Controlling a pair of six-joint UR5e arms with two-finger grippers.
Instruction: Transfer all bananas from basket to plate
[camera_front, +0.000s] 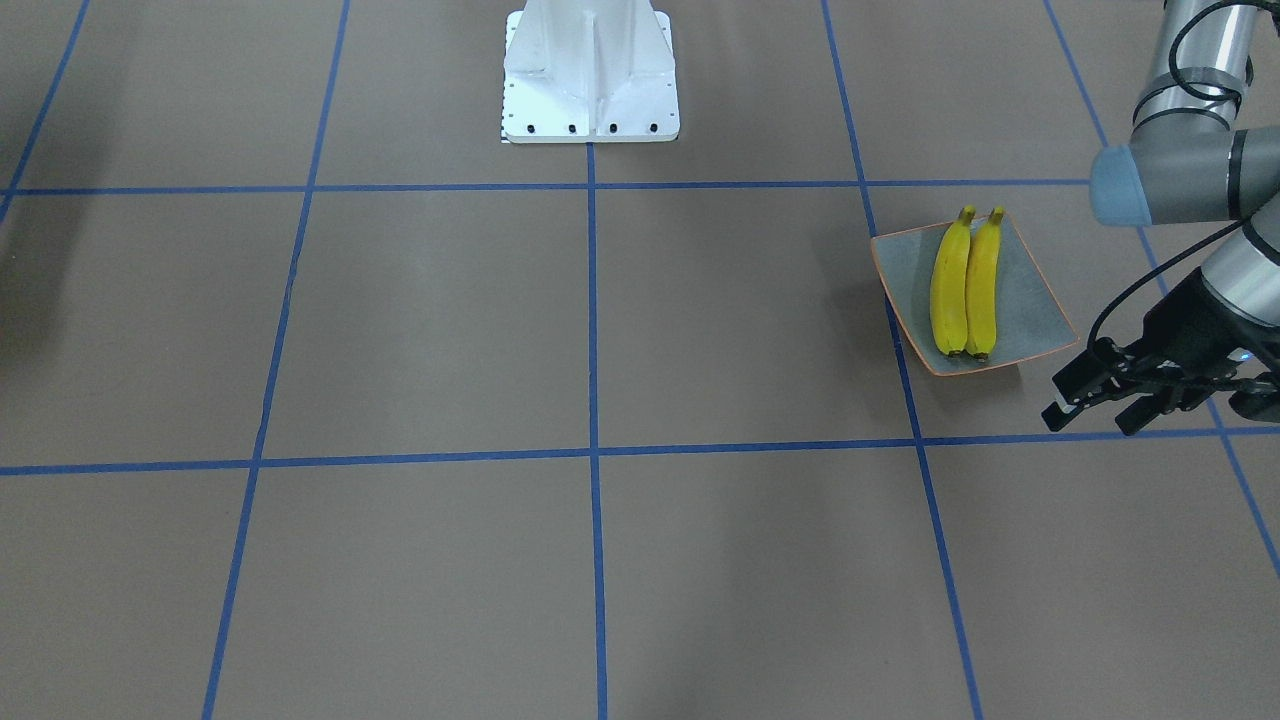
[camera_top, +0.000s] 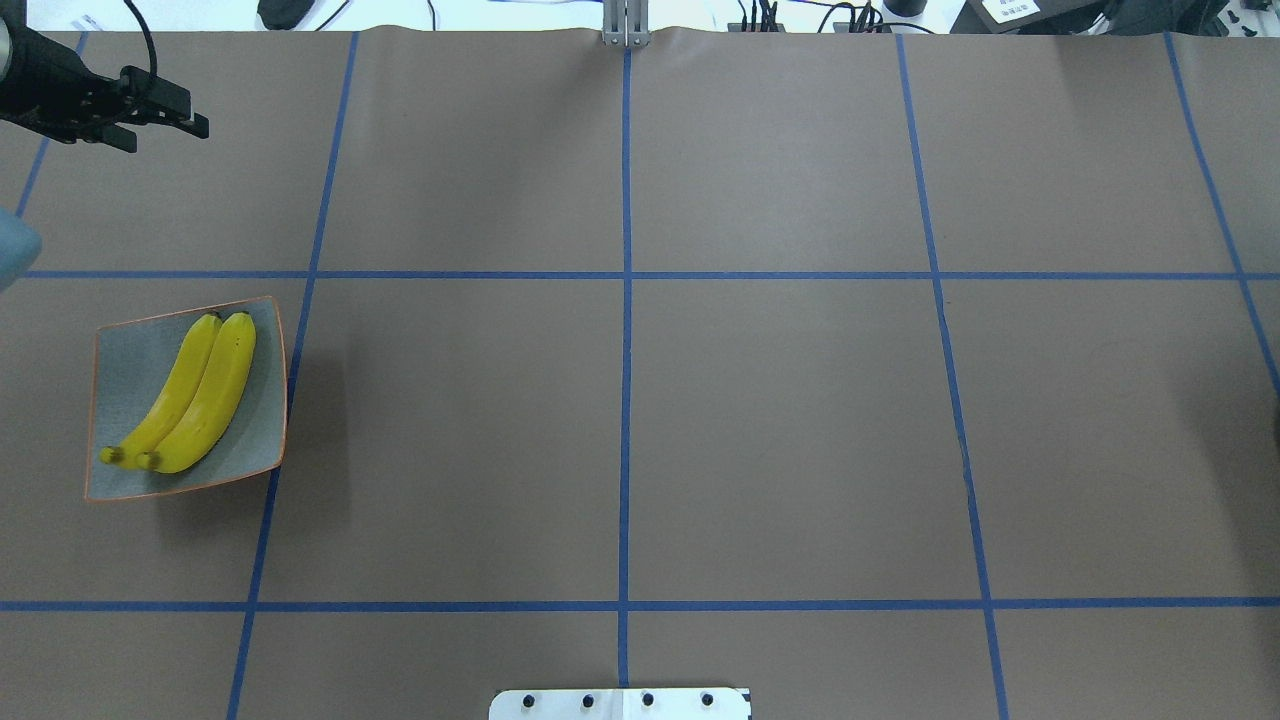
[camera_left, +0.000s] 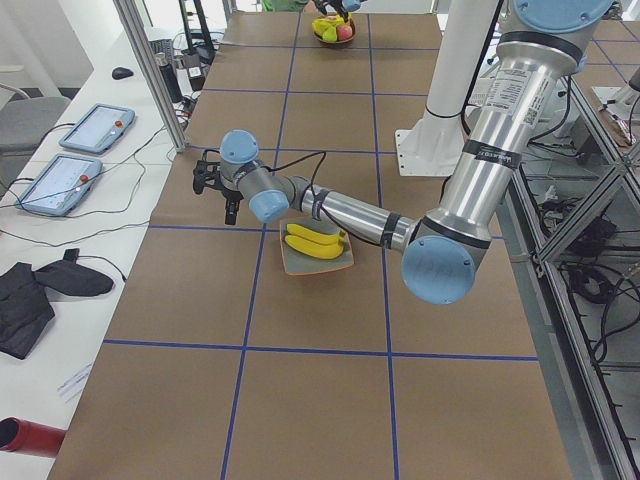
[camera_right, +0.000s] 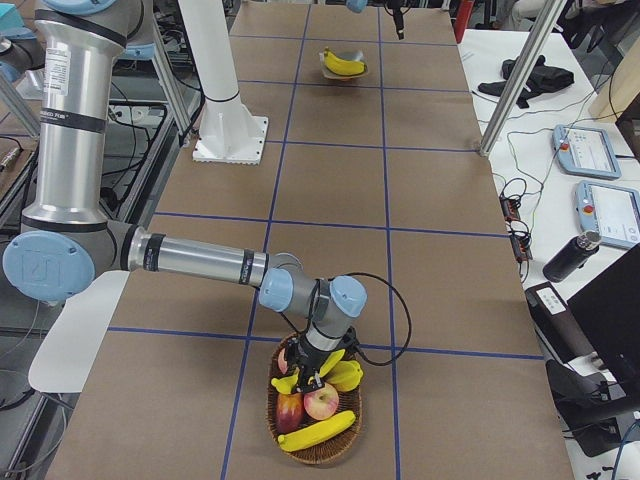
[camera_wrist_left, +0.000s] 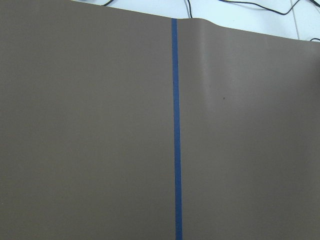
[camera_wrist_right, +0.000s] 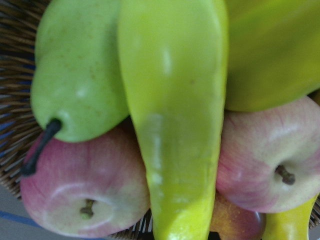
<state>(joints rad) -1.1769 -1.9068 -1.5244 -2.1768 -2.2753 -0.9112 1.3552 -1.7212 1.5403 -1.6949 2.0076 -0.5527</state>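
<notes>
Two bananas lie touching side by side on plate, left of overhead view. More bananas in basket, bottom of right-side view, crowded by red apples and green pear. Far arm stretched low, left gripper spread, empty, near plate. Near arm's right gripper points down into basket; fingers hidden, grip unclear

No legible text or labels
</notes>
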